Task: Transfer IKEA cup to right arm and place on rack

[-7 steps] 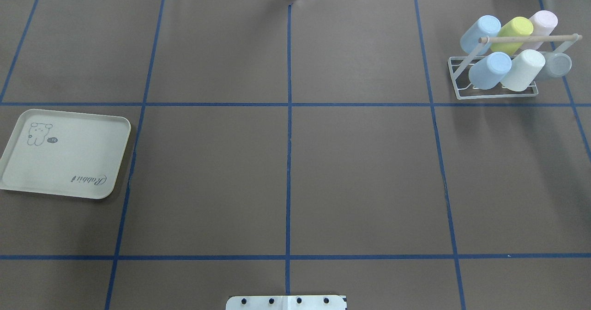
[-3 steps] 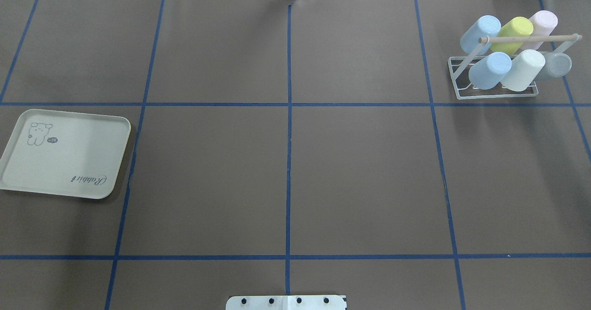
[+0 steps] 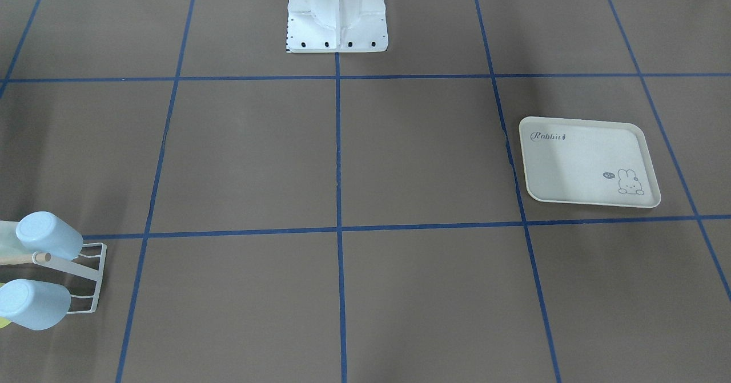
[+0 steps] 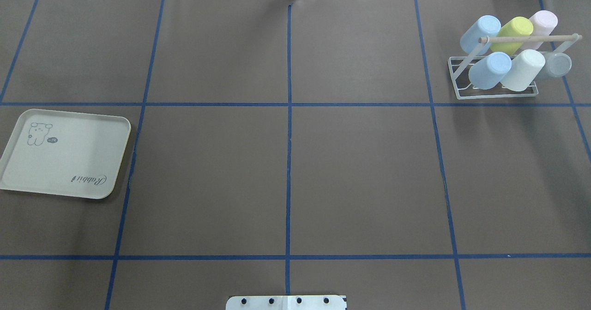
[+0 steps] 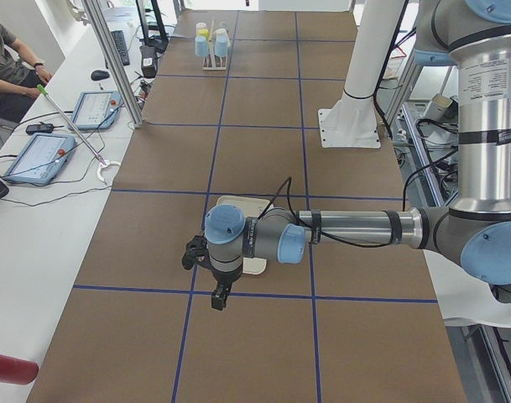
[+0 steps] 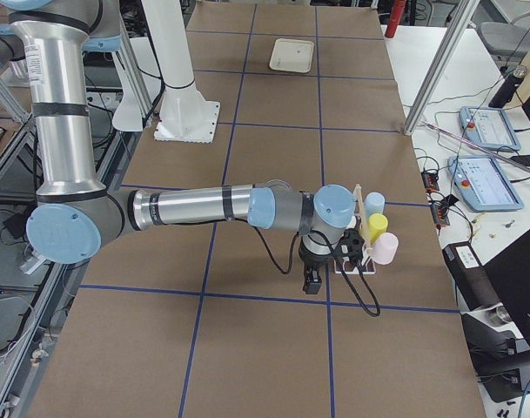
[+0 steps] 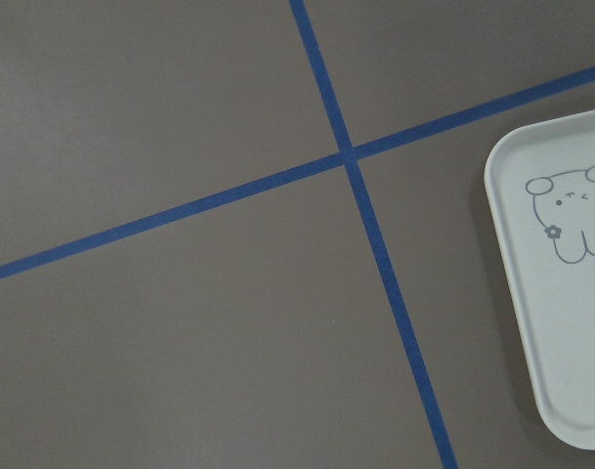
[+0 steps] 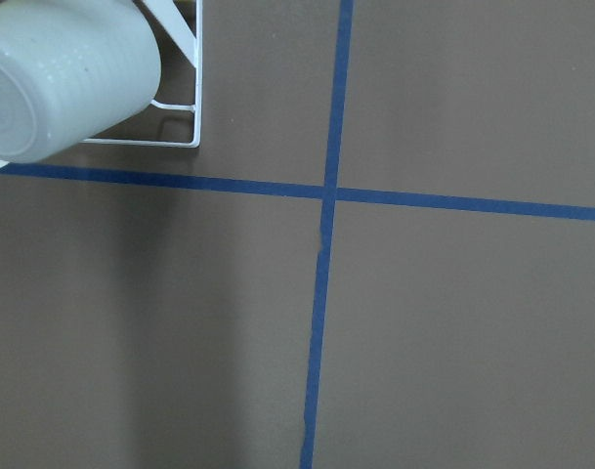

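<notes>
The white wire rack point(image 4: 455, 76) with its wooden dowel point(image 4: 526, 38) stands at the table's far right. It carries several upturned IKEA cups: blue point(image 4: 489, 69), white point(image 4: 524, 69), grey point(image 4: 556, 65), yellow-green point(image 4: 512, 33) and pink point(image 4: 545, 21). The right wrist view catches one pale cup point(image 8: 63, 73) and a corner of the rack point(image 8: 195, 78). My right gripper point(image 6: 311, 286) hangs beside the rack, and my left gripper point(image 5: 219, 300) hangs off the tray's left edge. Both show only in the side views, so I cannot tell whether they are open or shut.
A cream rabbit-print tray point(image 4: 64, 155) lies at the table's left side. The robot's white base point(image 3: 337, 12) stands at the middle of the near edge. Blue tape lines divide the brown table. A person sits at a side desk point(image 5: 12, 67).
</notes>
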Tool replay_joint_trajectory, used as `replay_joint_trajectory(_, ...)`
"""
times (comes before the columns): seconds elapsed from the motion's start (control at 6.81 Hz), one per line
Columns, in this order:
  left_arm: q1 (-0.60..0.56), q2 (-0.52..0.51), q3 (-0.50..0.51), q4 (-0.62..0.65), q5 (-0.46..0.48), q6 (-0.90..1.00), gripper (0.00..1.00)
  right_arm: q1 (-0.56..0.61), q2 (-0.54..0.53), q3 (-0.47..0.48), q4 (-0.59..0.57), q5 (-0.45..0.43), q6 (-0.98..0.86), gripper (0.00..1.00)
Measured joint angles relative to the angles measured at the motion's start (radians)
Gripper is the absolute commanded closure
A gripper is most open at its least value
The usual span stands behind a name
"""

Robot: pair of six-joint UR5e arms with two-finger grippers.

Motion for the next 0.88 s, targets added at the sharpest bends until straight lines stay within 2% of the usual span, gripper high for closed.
replay_joint_trajectory(0.29, -0.001, -0.001, -0.084, 0.086, -0.003, -0.006, 0.0, 0.0, 0.0, 0.005, 0.004, 0.015, 0.001, 0.0)
replay_joint_trajectory(0.88, 0.0, -0.004, -0.097, 0.095, -0.006, -0.007, 0.0, 0.0, -0.011, 0.001, 0.004, 0.026, 0.006, 0.0)
